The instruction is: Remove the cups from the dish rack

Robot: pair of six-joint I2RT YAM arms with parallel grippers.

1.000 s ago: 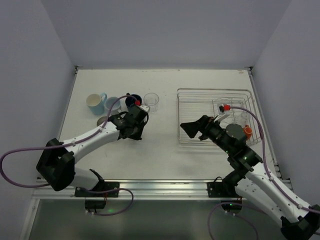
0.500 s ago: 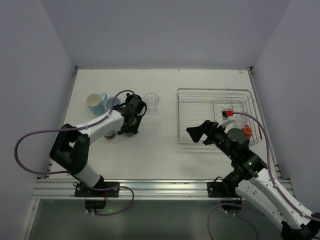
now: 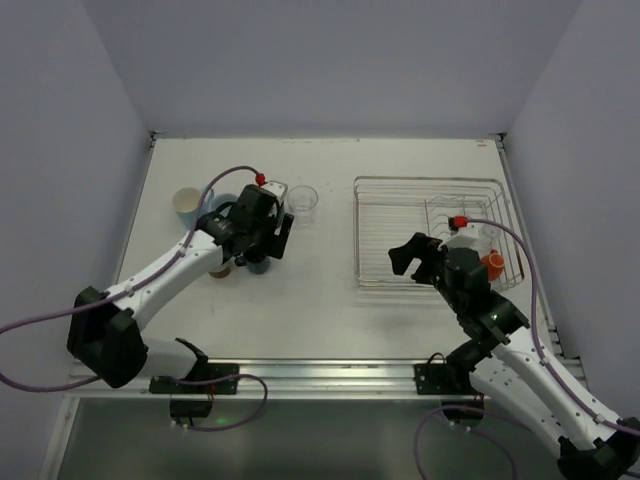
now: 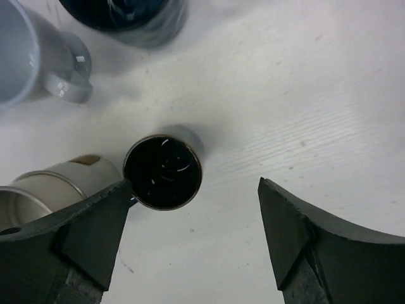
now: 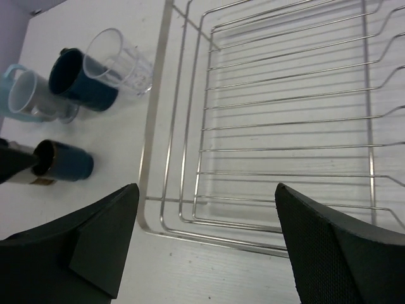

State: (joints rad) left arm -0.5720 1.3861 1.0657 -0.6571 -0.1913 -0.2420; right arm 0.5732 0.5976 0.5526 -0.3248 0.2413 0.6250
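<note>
Since the earlier frame the left gripper [image 3: 262, 252] has spread its jaws and let go of the small dark cup [image 3: 258, 266]. The right gripper [image 3: 412, 255] has drawn back along the near edge of the dish rack [image 3: 430, 183].

Top view: The worktop [image 3: 330, 300] is a white panel, enclosed on three sides by plain pale grey walls [image 3: 330, 60]. A metal rail [image 3: 330, 372] at the near edge carries both arm bases. The unloaded cups stand in a cluster in the far left part of the worktop: a light blue mug [image 3: 187, 203] nearest the left edge, a clear tumbler [image 3: 303, 200] nearest the rack, and a tan cup [image 3: 220, 268] just beside the small dark cup. The dish rack occupies the right half. An orange cup [image 3: 492, 262] sits at its near right corner, partly hidden by the right arm.

Left wrist view: The fingers are wide apart and grip nothing. The small dark cup stands upright on the worktop between them, close to the left finger. The tan cup is just beside it, and a navy mug [image 4: 120, 16] is cut by the top of the picture. The surface shows a faint grain.

Right wrist view: The jaws stand open and empty over the rack's near left corner.
</note>
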